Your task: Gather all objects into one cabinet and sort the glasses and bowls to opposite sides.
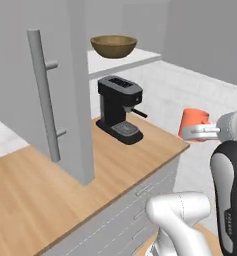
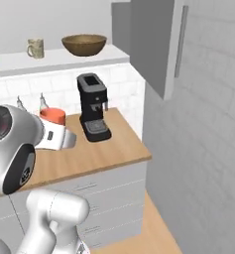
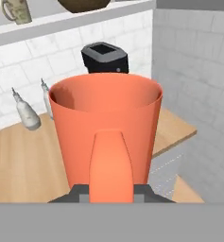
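Hand view: my gripper (image 3: pixel 111 191) is clamped on the upright orange-red cup (image 3: pixel 106 127); the cabinet shelf (image 3: pixel 61 21) with the wooden bowl (image 3: pixel 82 4) lies above and ahead.

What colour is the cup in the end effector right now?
Orange-red, plain, with a matching handle. The cup shows best in the hand view.

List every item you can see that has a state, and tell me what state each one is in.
Orange cup: upright, held in the claw, lifted off the counter.
Claw: shut on the orange cup.
Bowl: upright on the shelf, empty as far as visible.
Beige mug: upright on the shelf.
Cabinet door: open.
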Tool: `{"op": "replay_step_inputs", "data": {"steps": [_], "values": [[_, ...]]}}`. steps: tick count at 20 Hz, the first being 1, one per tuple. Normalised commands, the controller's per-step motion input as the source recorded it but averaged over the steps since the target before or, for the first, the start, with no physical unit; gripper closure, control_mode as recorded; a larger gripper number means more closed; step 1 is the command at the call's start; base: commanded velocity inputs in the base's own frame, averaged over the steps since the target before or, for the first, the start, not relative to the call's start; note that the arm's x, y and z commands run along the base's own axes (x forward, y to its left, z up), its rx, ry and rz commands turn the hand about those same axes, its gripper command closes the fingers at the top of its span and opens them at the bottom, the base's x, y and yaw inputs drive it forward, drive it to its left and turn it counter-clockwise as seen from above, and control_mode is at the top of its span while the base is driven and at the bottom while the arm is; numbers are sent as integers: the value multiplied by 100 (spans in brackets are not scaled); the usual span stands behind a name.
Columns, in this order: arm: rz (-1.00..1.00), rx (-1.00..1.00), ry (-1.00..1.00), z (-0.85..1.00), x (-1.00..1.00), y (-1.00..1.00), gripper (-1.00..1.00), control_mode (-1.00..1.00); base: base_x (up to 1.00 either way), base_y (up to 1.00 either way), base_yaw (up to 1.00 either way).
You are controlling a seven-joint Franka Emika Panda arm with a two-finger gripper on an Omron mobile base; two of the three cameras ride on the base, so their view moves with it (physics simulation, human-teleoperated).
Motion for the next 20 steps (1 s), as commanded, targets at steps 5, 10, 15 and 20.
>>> {"op": "replay_step_inputs", "data": {"steps": [5,10,15,20], "values": [[0,0,0,0,0,0,100,100,88,-9,62],[0,0,0,0,0,0,100,100,56,-8,62],[0,0,0,0,0,0,100,100,21,-18,48],[0,0,0,0,0,0,100,100,88,-4,13]]}}
